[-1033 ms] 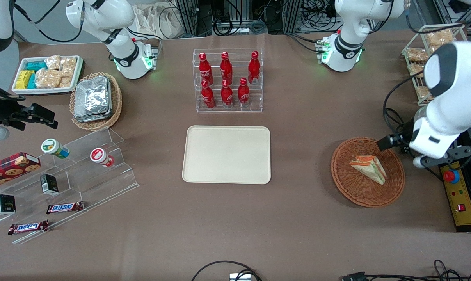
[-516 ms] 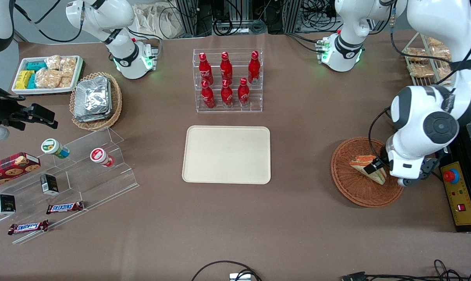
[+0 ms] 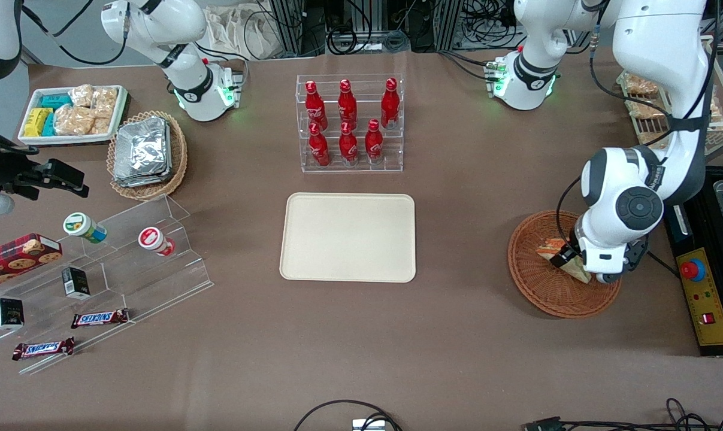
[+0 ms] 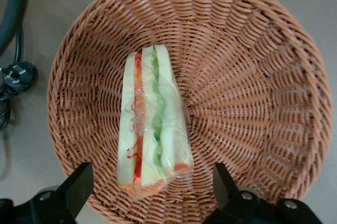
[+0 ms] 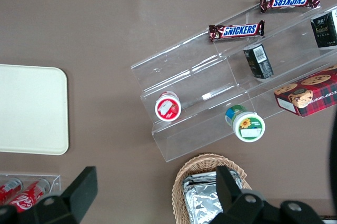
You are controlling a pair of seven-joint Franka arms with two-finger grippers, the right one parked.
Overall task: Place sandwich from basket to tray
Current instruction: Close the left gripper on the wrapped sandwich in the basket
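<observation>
Presently the gripper [image 4: 148, 195] hangs directly over the sandwich [image 4: 151, 124], fingers [image 4: 79, 187] spread wide either side, evidently aligned for a grasp. Sandwich lies in the basket [image 4: 253, 77]; the tray [image 3: 348, 237] waits well apart.

Front view looked steeply down from high over whole table, facing robots. Left wrist view looked straight down, close above basket [image 4: 253, 77] and sandwich [image 4: 152, 124], gripper [image 4: 150, 187] fingers wide apart at frame edge; front view shared both [image 3: 535, 281], [image 3: 550, 246]. Right wrist view looked down from higher, over parked arm's end; shared tray [image 5: 31, 108], [image 3: 348, 236] with front view.
</observation>
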